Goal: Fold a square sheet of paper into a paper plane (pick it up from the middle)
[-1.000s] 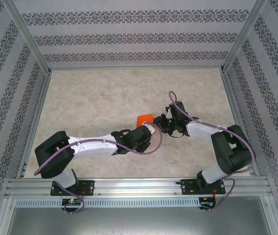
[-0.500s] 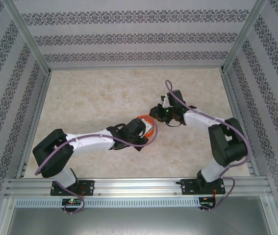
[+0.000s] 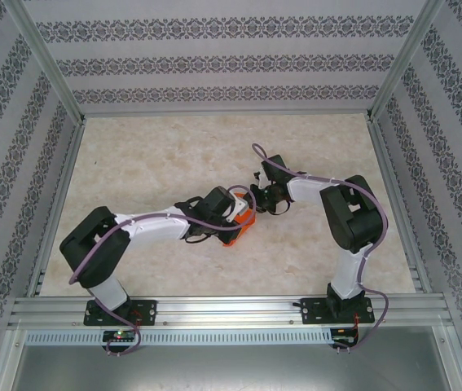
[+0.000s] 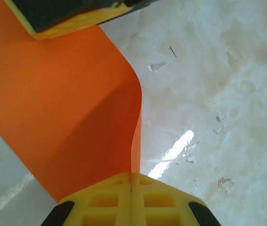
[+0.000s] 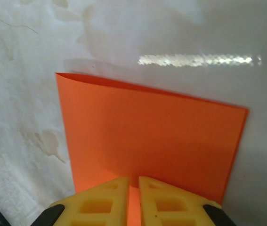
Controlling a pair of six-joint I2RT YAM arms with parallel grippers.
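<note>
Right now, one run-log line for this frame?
left fingers: shut on orange paper | right fingers: shut on orange paper | orange paper: bowed between the two grips

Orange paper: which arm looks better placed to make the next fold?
Probably the right. The left claw is clamped shut on the orange paper, anchoring it; the right claw straddles the paper's other end with a slit between its fingers, so it seems freer to carry that end over.
</note>
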